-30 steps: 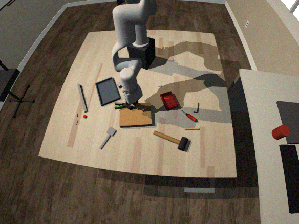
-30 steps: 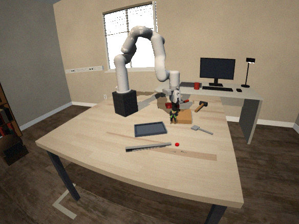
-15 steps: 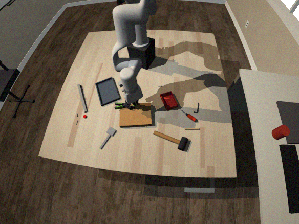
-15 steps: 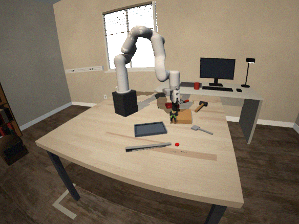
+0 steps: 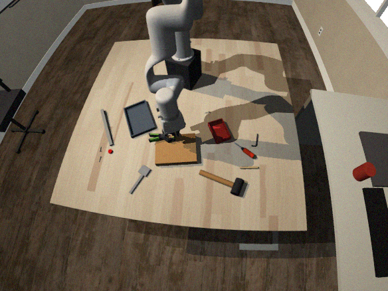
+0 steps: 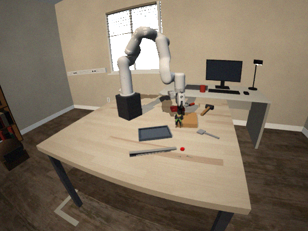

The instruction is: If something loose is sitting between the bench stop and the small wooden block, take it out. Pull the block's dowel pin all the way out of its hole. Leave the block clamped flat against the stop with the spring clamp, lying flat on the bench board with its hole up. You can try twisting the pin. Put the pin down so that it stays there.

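Note:
The brown bench board [image 5: 177, 149] lies mid-table; it also shows in the exterior view [image 6: 190, 120]. The spring clamp with green handles [image 5: 155, 137] sits at the board's far left corner and stands upright in the exterior view [image 6: 178, 118]. My gripper [image 5: 171, 135] [image 6: 180, 107] points straight down right above that corner. It is shut on a thin thing at the small wooden block, which I take for the dowel pin. The block, the stop and the pin are mostly hidden under the gripper and are too small to make out.
A grey tray [image 5: 139, 118] lies left of the board and a red bin [image 5: 219, 130] right of it. A mallet [image 5: 224, 183], a red screwdriver [image 5: 246, 151], a thin wooden stick [image 5: 249, 167], a hex key [image 5: 256, 140], a scraper [image 5: 140, 178], a metal ruler [image 5: 107, 127] and a small red ball [image 5: 110, 151] lie around.

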### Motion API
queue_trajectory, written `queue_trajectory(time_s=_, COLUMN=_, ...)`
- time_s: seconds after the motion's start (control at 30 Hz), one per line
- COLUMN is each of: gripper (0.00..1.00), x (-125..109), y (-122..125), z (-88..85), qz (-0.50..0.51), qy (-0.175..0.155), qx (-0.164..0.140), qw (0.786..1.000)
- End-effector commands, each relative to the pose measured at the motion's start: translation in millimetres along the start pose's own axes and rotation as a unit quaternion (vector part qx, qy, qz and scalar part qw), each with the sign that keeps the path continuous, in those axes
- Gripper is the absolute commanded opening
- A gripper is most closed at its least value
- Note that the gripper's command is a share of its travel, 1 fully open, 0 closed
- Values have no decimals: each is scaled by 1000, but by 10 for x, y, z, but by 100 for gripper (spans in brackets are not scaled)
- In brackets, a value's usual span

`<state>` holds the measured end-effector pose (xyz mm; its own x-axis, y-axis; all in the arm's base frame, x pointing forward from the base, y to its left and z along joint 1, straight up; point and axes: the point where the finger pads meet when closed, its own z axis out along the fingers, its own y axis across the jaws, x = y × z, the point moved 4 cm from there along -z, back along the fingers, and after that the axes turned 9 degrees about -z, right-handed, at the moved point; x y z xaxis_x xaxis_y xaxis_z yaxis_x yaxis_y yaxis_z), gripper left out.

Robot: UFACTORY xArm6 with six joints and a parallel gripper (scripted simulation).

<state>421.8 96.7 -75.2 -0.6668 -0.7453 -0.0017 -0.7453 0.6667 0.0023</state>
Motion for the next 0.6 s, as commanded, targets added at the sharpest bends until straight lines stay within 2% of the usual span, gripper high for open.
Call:
queue_trajectory(time_s=0.0, gripper=0, x=-13, y=-8, z=-12, qz=9, qy=-1, qx=2, qw=1000)
queue_trajectory(time_s=0.57, gripper=0, x=-13, y=-8, z=-14, qz=94, qy=-1, qx=2, qw=996)
